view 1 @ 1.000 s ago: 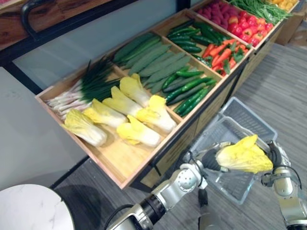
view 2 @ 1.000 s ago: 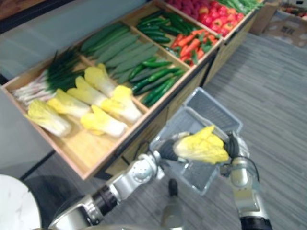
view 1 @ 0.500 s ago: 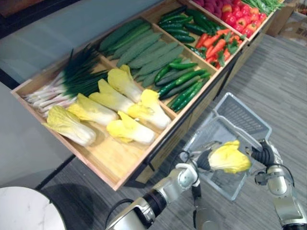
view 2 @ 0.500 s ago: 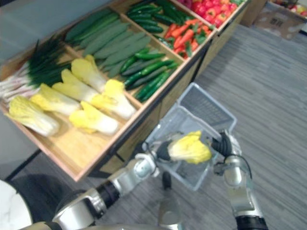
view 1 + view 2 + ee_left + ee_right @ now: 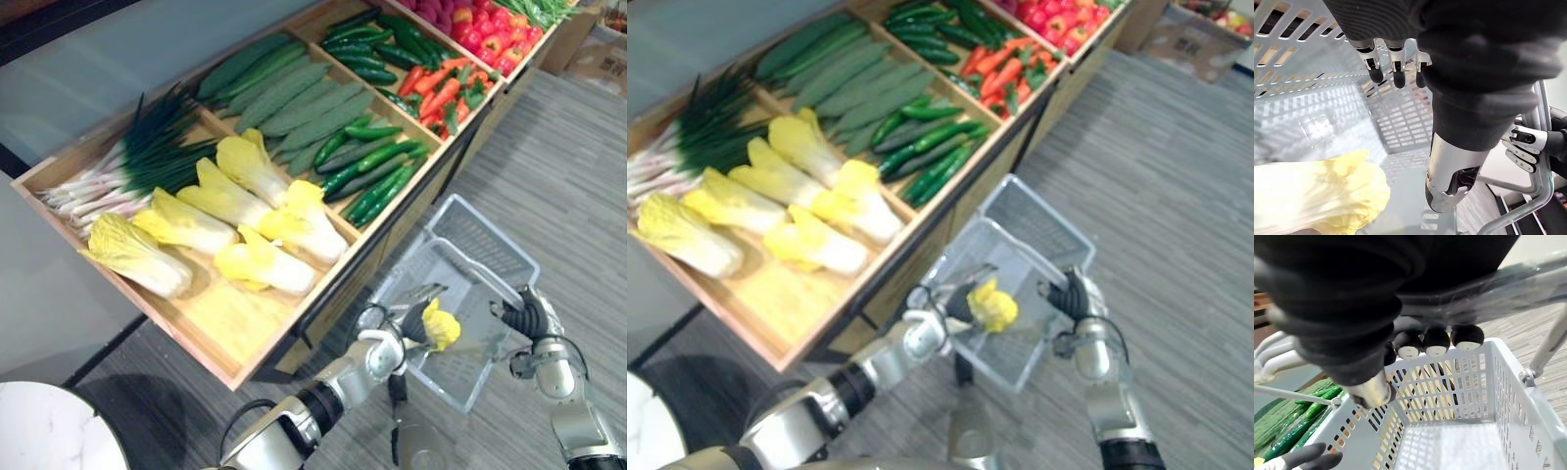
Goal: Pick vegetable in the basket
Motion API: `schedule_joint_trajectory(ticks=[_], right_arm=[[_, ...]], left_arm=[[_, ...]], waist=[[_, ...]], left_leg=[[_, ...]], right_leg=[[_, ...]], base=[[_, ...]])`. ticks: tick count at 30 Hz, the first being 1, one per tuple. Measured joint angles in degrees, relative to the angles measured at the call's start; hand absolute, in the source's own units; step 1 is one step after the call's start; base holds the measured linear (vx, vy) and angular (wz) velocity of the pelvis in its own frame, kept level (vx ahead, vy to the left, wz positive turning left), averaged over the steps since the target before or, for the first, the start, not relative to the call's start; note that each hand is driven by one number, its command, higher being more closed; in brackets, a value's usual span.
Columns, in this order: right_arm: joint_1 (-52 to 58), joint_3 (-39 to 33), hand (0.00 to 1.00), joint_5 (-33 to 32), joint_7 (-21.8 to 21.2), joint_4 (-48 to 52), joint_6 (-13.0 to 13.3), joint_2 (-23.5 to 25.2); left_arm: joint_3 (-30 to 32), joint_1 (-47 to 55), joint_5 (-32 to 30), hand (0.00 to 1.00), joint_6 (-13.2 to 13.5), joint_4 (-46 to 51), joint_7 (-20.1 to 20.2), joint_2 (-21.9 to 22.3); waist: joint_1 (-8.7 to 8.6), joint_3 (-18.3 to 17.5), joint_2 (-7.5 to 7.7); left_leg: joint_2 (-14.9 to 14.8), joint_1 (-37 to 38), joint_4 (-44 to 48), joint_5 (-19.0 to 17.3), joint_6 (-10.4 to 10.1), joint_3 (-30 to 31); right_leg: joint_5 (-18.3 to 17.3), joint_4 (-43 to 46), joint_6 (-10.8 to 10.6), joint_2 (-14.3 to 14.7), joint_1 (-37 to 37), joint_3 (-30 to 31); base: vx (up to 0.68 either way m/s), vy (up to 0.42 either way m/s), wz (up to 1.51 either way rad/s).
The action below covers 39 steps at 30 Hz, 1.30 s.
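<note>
The pale yellow napa cabbage with frilled leaves (image 5: 440, 326) is inside the light grey perforated plastic basket (image 5: 482, 238), just under the left hand (image 5: 1459, 112). That hand is wide. Its fingers (image 5: 1395, 73) hang fairly straight towards the basket wall and the thumb stands apart. Neither wraps the cabbage. Whether the palm touches it I cannot tell.

The right hand (image 5: 530, 318) is closed round the basket's grey bar handle (image 5: 1498, 286), fingers (image 5: 1436, 340) curled under it, carrying the basket across from the left hand.

The step in hand looks like the let-go, with the task close to done. To do it well:
- The right hand should hold the handle firmly and level, since the cabbage's weight lands on the side nearest the left hand and may tip the basket.
- The left hand should rise straight up with its fingers straight, clear of the rim and the handle bar beside its thumb.
- It should then swing away without brushing the wooden produce shelf (image 5: 230, 323) behind its wrist.

From the head views the cabbage looks foreshortened. I judge its long axis steep, with the leafy end up towards the left palm and the stalk end down towards the basket floor, hidden. It will likely topple onto its side.
</note>
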<state>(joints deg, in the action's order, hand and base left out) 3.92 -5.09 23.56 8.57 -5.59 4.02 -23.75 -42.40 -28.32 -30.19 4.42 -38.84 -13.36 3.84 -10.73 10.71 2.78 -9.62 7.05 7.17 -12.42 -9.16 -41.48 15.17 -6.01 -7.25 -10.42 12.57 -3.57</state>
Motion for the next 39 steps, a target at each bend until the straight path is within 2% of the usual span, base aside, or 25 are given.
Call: schedule_joint_trajectory(ticks=[3, 5, 8, 9, 10, 12, 16, 18, 20, 23, 28, 29, 32, 36, 39], right_arm=[[0.2, -0.4, 1.00, 0.0, 0.2, -1.9, 0.0, 0.0], [1.1, -1.6, 1.00, 0.4, 0.2, -3.5, 0.0, 0.1], [4.3, -4.1, 1.00, 1.1, 0.3, -6.3, 0.1, 1.0], [4.7, -4.6, 1.00, 1.1, 0.3, -7.0, 0.0, 1.4], [5.4, -5.3, 1.00, 1.2, 0.3, -8.5, 0.0, 2.0], [7.1, -5.7, 1.00, 1.2, 0.3, -11.5, 0.0, 2.2], [8.6, -6.4, 1.00, 1.4, 0.3, -16.2, -0.1, 2.3], [9.7, -8.2, 1.00, 1.4, 0.3, -18.9, -0.1, 2.6], [9.8, -8.9, 1.00, 1.4, 0.3, -20.4, -0.2, 2.9], [9.8, -12.3, 1.00, 1.4, 0.3, -22.7, -0.2, 5.1], [10.0, -15.1, 1.00, 1.4, 0.9, -24.6, 0.0, 7.8], [10.1, -16.0, 1.00, 1.4, 1.0, -24.9, 0.0, 8.5], [10.2, -17.1, 1.00, 1.3, 1.2, -26.2, 0.0, 9.2], [10.7, -17.2, 1.00, 1.2, 1.5, -27.2, 0.1, 9.5], [10.7, -17.5, 1.00, 1.2, 2.4, -27.5, 0.1, 10.5]], left_arm=[[0.0, 1.5, 0.8, 0.00, 0.3, 7.9, 0.5, -0.3], [0.1, 3.4, 3.3, 0.00, 1.4, 17.1, 2.0, -1.1], [2.3, 7.9, 8.9, 0.00, 5.0, 33.1, 4.4, -6.0], [3.5, 8.9, 9.8, 0.00, 5.6, 35.7, 4.6, -6.9], [5.9, 10.7, 11.5, 0.00, 6.4, 40.0, 4.8, -8.9], [12.4, 15.4, 12.9, 0.00, 6.7, 47.5, 4.7, -12.3], [21.6, 23.0, 14.2, 0.00, 6.7, 55.5, 3.3, -14.5], [27.4, 28.5, 13.7, 0.00, 6.8, 60.0, 1.9, -15.3], [30.6, 31.7, 13.6, 0.00, 6.8, 61.6, 1.0, -15.3], [36.5, 37.6, 13.0, 0.00, 6.7, 62.9, -0.2, -13.6], [47.3, 45.7, 10.9, 0.00, 6.6, 61.0, -4.4, -6.9], [50.5, 47.0, 10.8, 0.00, 6.6, 58.0, -6.0, -4.9], [54.1, 48.4, 8.5, 0.00, 6.0, 49.6, -8.6, -3.5], [58.9, 48.2, 6.4, 0.00, 3.3, 35.3, -9.2, -1.4], [63.4, 47.1, 6.6, 0.00, 0.6, 25.5, -9.6, -1.3]], waist=[[0.12, 0.0, -0.03], [0.59, 0.0, -0.20], [2.17, -0.1, -0.76], [2.37, -0.1, -0.76], [3.23, -0.1, -0.81], [3.50, -0.5, -1.47], [3.77, -1.1, -2.61], [5.10, -1.8, -3.39], [5.50, -1.9, -3.47], [6.44, -2.9, -3.35], [7.89, -4.2, -2.74], [8.01, -4.4, -2.64], [8.04, -4.9, -2.45], [9.19, -6.3, -2.02], [9.30, -6.6, -1.49]], left_leg=[[0.0, -0.8, 0.1, 0.0, 0.0, 1.6], [-0.3, -1.0, 0.5, 0.0, 0.1, 3.3], [-1.2, -1.1, 1.0, 0.0, 0.1, 5.9], [-1.2, -1.2, 1.0, 0.0, 0.1, 6.3], [-1.3, -1.3, 1.1, 0.0, 0.1, 6.8], [-1.4, -2.1, 1.1, 0.2, 0.3, 8.7], [-1.5, -2.5, 1.1, 0.7, 0.4, 11.3], [-1.7, -2.8, 1.0, 1.1, 0.4, 12.9], [-1.7, -3.0, 1.0, 1.5, 0.5, 14.2], [-1.9, -4.1, 0.9, 2.0, 0.6, 16.4], [-1.4, -5.0, -0.2, 3.4, 0.8, 18.6], [-1.4, -4.9, -0.8, 4.1, 0.7, 19.4], [-1.4, -5.0, -2.4, 5.4, 0.7, 20.9], [-1.4, -4.8, -4.8, 7.1, 0.6, 21.9], [-1.5, -4.8, -5.1, 7.6, 0.7, 22.1]], right_leg=[[0.0, 0.0, 0.0, -0.4, -0.3, -1.2], [0.0, 0.0, 0.0, -0.8, -1.0, -2.7], [-0.1, 0.0, -0.1, -0.7, -3.1, -5.0], [-0.1, 0.0, -0.1, -0.8, -3.2, -5.4], [-0.2, 0.0, -0.1, -0.9, -3.6, -5.8], [-0.3, 0.0, -0.3, -1.3, -4.3, -7.9], [-0.6, 0.0, -0.3, -1.5, -5.9, -10.7], [-0.6, 0.0, -0.3, -1.6, -6.6, -12.5], [-0.6, 0.0, -0.2, -1.7, -7.3, -13.8], [-0.8, 0.0, 0.0, -1.9, -7.9, -16.1], [-1.7, 0.0, 0.5, -2.5, -8.4, -18.3], [-2.2, 0.0, 0.5, -2.5, -9.2, -19.5], [-2.9, 0.0, 0.7, -2.5, -9.8, -21.3], [-3.1, 0.0, 1.1, -2.2, -9.8, -22.5], [-3.2, 0.0, 1.2, -2.0, -9.8, -22.9]], base=[[-0.01, -0.022, 0.23], [0.00, -0.026, 0.32], [-0.02, -0.032, 0.33], [-0.02, -0.025, 0.30], [-0.03, -0.022, 0.23], [-0.04, -0.031, 0.38], [0.00, -0.020, 0.37], [0.01, -0.014, 0.37], [0.00, -0.014, 0.29], [-0.04, -0.022, 0.37], [-0.04, -0.034, 0.26], [-0.03, -0.042, 0.36], [-0.05, -0.060, 0.34], [-0.03, -0.042, 0.15], [-0.01, -0.020, 0.05]])
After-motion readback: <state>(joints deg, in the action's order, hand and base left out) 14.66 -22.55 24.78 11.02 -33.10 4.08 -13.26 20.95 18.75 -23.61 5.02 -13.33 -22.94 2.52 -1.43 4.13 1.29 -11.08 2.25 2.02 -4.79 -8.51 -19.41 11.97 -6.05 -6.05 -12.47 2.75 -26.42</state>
